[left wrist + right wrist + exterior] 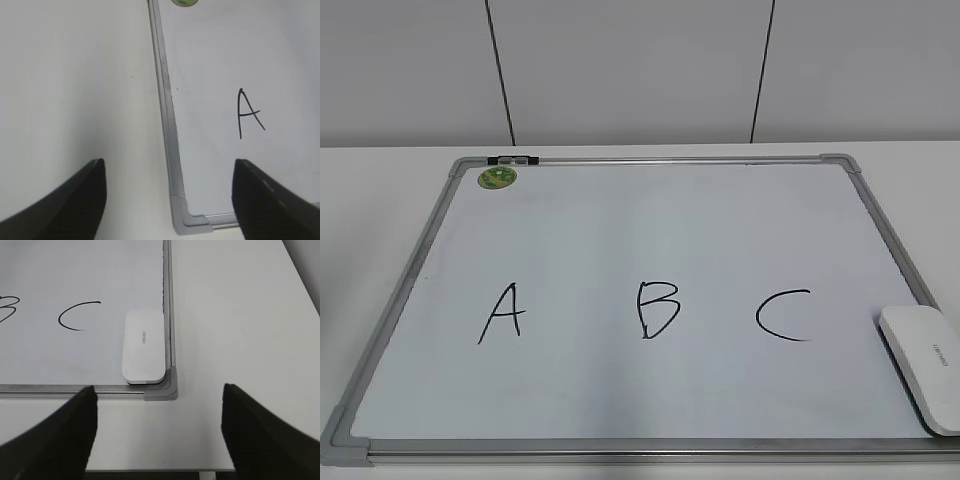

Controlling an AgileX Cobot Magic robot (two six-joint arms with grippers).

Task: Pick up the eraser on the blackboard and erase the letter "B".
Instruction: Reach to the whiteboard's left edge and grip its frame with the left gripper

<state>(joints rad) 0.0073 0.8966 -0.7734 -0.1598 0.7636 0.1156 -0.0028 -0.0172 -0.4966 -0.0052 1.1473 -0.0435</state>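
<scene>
— In the near right corner of the blackboard point(650, 230) you have the eraser point(144, 346): white, rounded, lying flat, small grey lettering facing up. Its long side runs just beside the right frame rail, and its near end sits tucked against the grey plastic corner piece point(167, 390).

— And the letter "B" point(658, 310)? Where do you see it from there?

— Mid-board, intact, black marker. You have the "C" point(784, 315) between it and the eraser, and the "A" point(503, 312) on the far side of it, towards the left frame. All three sit in one row. From the right wrist only the right edge of the "B" shows, at the picture's left border.

— Your grippers?

— Right gripper point(157, 435): spread wide, nothing between the fingers. It hangs above the bare table point(235, 315) just in front of the board's near right corner, eraser ahead of it, not touching. Left gripper point(170, 200): likewise wide apart and holding nothing, over the near left corner of the frame, one finger above the table, the other above the board. Neither arm shows in the exterior view.

— Anything else on the board?

— A small round green magnet point(498, 178) at the far left corner, and a dark clip point(515, 160) on the top rail just beside it. Well apart from the letters.
</scene>
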